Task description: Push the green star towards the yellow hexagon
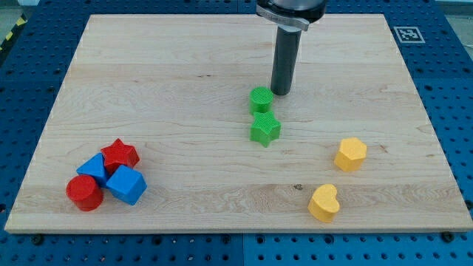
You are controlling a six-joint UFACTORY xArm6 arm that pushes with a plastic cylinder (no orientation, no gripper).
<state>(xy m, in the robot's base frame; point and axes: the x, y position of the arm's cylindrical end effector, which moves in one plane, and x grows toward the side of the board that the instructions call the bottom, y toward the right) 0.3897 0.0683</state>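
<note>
The green star point(265, 129) lies near the middle of the wooden board point(185, 74). A green round block point(261, 99) touches it on the side toward the view's top. My tip point(281, 92) rests on the board just right of the green round block, up and right of the star. The yellow hexagon point(350, 154) sits to the star's right and a little lower. A yellow heart point(324, 203) lies below the hexagon, toward the view's bottom.
A cluster sits at the view's lower left: a red star point(120, 155), a blue block point(94, 168), a blue cube point(126, 185) and a red cylinder point(84, 193). A blue pegboard point(458, 89) surrounds the board.
</note>
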